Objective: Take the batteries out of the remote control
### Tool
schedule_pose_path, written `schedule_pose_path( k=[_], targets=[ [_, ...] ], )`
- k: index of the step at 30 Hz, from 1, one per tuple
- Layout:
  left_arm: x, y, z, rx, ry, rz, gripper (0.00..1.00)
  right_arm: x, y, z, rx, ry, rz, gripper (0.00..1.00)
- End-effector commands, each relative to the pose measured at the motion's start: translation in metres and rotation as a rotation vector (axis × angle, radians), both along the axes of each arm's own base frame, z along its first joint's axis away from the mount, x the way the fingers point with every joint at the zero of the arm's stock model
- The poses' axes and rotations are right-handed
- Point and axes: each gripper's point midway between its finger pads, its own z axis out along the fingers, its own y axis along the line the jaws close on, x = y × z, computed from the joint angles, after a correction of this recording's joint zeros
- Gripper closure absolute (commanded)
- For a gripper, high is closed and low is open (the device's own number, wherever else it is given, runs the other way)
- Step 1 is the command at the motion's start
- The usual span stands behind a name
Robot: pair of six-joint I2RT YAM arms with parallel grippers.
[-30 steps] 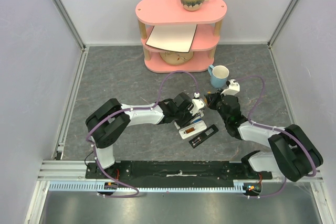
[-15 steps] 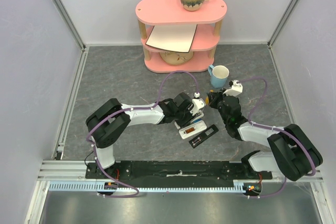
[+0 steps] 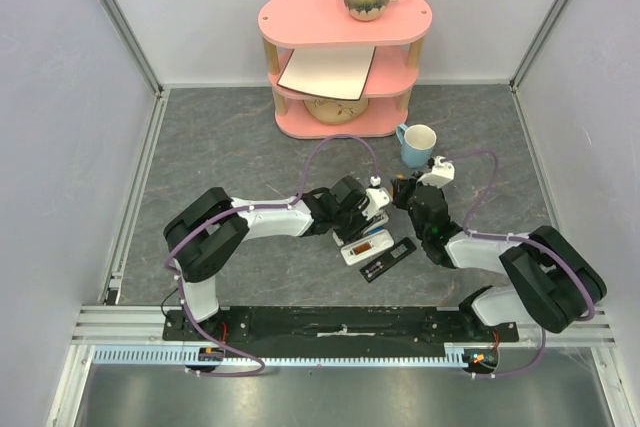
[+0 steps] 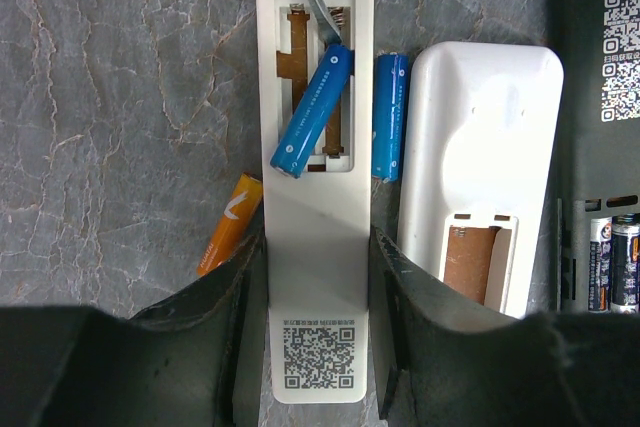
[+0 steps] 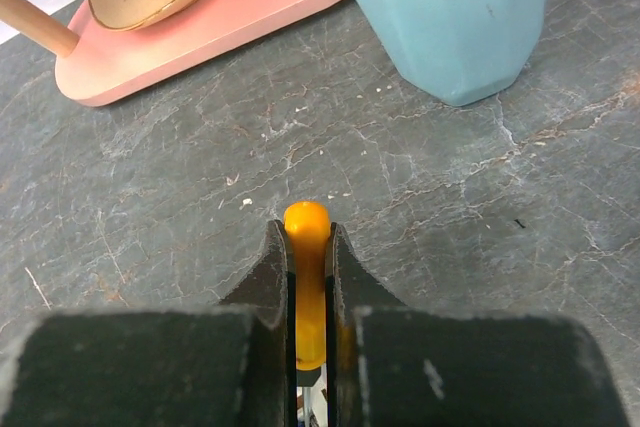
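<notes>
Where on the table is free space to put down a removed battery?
Bare table lies between the left wall and the pink shelf, and right of the blue mug. It is crowded around the held white remote, with loose batteries, another white remote and a black remote beside it.

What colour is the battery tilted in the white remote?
Blue battery, clearest in left wrist view.
</notes>
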Motion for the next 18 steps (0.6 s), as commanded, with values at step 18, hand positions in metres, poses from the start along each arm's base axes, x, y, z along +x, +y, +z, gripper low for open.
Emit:
schedule_pose_path(
  k=[18],
  targets=[
    [-0.030, 0.037, -0.050, 0.166, 0.145, 0.003, 0.98, 0.000, 0.070, 0.035, 0.182, -0.056, 0.224, 1.00]
  ],
)
